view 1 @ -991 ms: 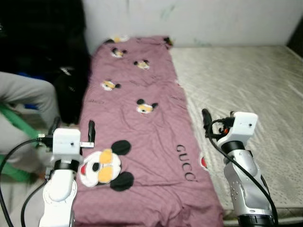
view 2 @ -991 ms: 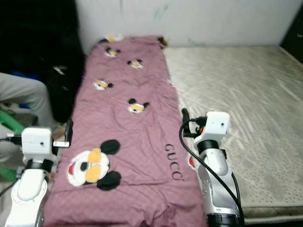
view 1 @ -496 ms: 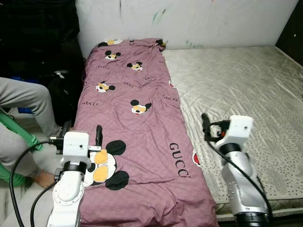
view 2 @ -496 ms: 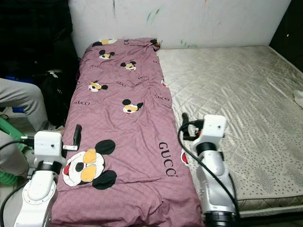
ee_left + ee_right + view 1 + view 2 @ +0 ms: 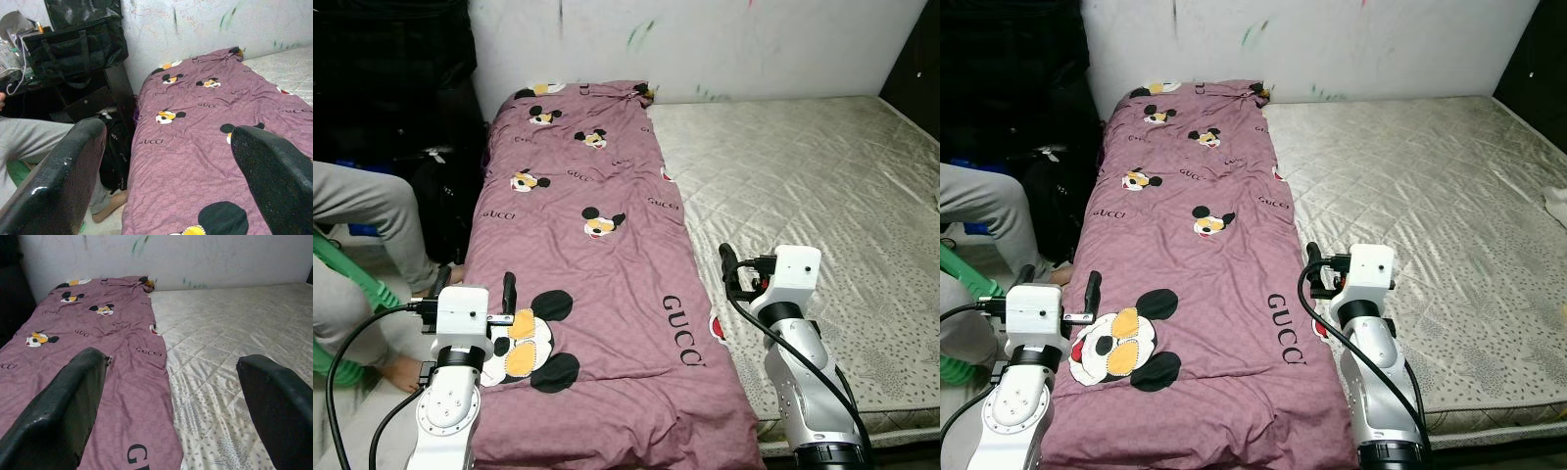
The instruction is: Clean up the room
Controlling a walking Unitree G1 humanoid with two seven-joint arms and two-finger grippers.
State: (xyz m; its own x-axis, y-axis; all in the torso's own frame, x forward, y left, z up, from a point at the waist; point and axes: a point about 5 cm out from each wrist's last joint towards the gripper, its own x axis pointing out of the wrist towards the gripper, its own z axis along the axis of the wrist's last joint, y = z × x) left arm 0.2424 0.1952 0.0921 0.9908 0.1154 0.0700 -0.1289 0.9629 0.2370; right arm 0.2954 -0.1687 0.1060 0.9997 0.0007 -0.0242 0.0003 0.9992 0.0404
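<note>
Below: purple blanket spread along the left strip of the mattress.
Left gripper and right gripper hover at its near end, fingers parted, holding nothing.

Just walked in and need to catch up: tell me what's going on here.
The robot stands at the foot of a bed, arms raised, holding nothing. A purple cartoon-print blanket lies folded in a long strip along the robot's left side of the bare mattress. The left tool hovers open over the blanket's near corner; the right tool hovers open at the blanket's edge beside the mattress. A person's legs are beside the bed on the robot's left.
</note>
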